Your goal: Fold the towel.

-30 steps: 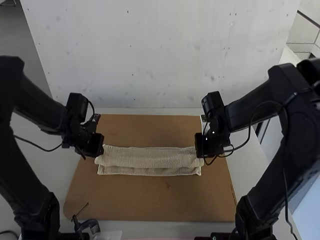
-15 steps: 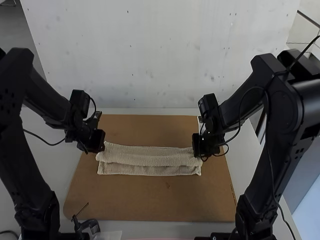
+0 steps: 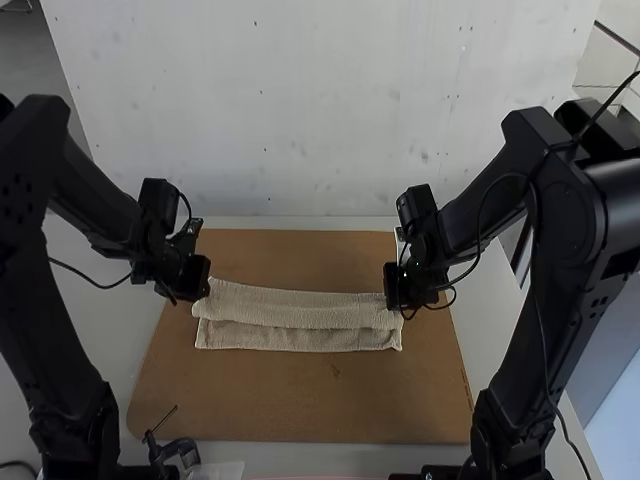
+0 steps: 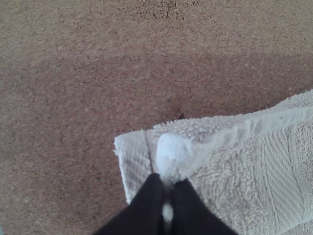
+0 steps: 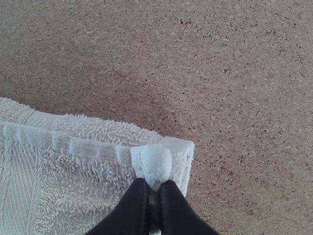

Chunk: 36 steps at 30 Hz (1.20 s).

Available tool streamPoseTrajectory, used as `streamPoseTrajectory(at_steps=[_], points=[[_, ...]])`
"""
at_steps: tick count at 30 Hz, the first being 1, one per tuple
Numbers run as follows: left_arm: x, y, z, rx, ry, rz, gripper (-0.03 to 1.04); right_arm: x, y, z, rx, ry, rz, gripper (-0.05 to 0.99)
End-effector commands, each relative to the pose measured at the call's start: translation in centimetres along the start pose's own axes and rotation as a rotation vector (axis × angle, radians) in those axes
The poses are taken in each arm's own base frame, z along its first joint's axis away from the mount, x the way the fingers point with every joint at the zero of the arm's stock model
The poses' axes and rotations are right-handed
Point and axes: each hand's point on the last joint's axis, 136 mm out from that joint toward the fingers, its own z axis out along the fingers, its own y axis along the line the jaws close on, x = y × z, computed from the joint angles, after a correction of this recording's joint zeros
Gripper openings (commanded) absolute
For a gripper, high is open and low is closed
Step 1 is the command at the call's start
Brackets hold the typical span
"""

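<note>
on the brown cork-like board [image 3: 300, 400], near its middle, lies the beige terry towel [image 3: 300, 308], folded into a long strip that runs from one gripper to the other. its upper layer lies over a lower one, which shows along the side nearer the arm bases. the left gripper [image 3: 204, 290] is at the strip's left end; in the left wrist view its black tapered fingertips are closed on a pinched corner of the upper layer. the right gripper [image 3: 395, 292] is at the right end, and in the right wrist view its fingertips are likewise closed on a puckered bit of the upper layer's corner. beyond the board's edges is the pale table [image 3: 495, 320]. by the board's near left corner sits a black clamp-like tool [image 3: 178, 449].
</note>
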Motion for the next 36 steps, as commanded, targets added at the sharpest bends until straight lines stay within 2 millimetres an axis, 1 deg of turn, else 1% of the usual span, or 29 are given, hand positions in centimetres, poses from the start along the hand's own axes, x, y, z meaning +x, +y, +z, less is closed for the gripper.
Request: streamPoseTrajectory(at_steps=[1,6,7,8,9,10,12,13,14,16,17,20,22,24,25,27,29,34,36], points=[[-1.1,0.4,-0.1,-0.003,-0.024,0.007,0.02,-1.1,0.0,0.1,0.015,-0.017,-0.011,0.02],[-1.1,0.3,-0.3,-0.003,-0.031,0.010,0.02,-0.7,0.0,0.2,0.017,-0.007,-0.012,0.02],[-1.1,0.3,-0.3,-0.003,-0.031,0.010,0.04,-0.7,-0.1,0.2,0.020,-0.007,-0.011,0.02],[-1.1,0.3,-0.3,-0.003,-0.031,0.010,0.05,-0.6,-0.1,0.2,0.020,-0.005,-0.011,0.06],[-1.1,0.3,-0.3,-0.003,-0.030,0.010,0.08,-0.7,-0.2,0.2,0.022,-0.004,-0.007,0.12],[-1.1,0.1,-0.3,-0.001,-0.031,0.014,0.19,-0.6,-0.3,0.3,0.024,-0.001,-0.007,0.13],[-1.1,0.0,-0.3,0.001,-0.030,0.017,0.21,-0.5,-0.3,0.4,0.029,0.003,-0.007,0.13],[-1.1,0.0,-0.3,0.001,-0.030,0.017,0.25,-0.5,-0.3,0.4,0.029,0.003,-0.005,0.14],[-1.1,0.0,-0.3,0.003,-0.030,0.020,0.33,-0.5,-0.4,0.4,0.030,0.004,-0.006,0.19],[-1.1,-0.1,-0.3,0.003,-0.030,0.022,0.44,-0.6,-0.5,0.4,0.031,0.002,0.000,0.21],[-1.1,-0.2,-0.3,0.004,-0.030,0.024,0.52,-0.7,-0.5,0.3,0.031,0.001,0.002,0.25],[-1.3,-0.1,-0.4,0.002,-0.036,0.039,0.65,-0.9,-0.6,0.3,0.032,-0.002,0.007,0.32],[-1.6,-0.2,-0.5,0.000,-0.044,0.044,0.78,-1.0,-0.8,0.3,0.034,-0.004,0.013,0.37],[-2.1,-0.1,-0.9,-0.003,-0.062,0.048,0.86,-1.1,-1.0,0.2,0.037,-0.001,0.017,0.42],[-2.2,-0.1,-1.1,-0.005,-0.070,0.049,0.88,-1.2,-1.0,0.2,0.038,0.000,0.018,0.42],[-3.0,-0.2,-1.8,-0.007,-0.098,0.055,0.88,-1.1,-1.4,0.1,0.043,0.010,0.024,0.42],[-3.7,-0.4,-2.5,-0.011,-0.126,0.064,0.88,-1.0,-1.7,-0.1,0.049,0.028,0.032,0.46],[-5.0,-0.4,-4.1,-0.028,-0.186,0.076,0.88,-0.2,-2.4,-0.5,0.058,0.069,0.047,0.47],[-5.4,-0.6,-4.7,-0.029,-0.207,0.077,0.88,0.1,-2.3,-0.6,0.047,0.084,0.053,0.47]])
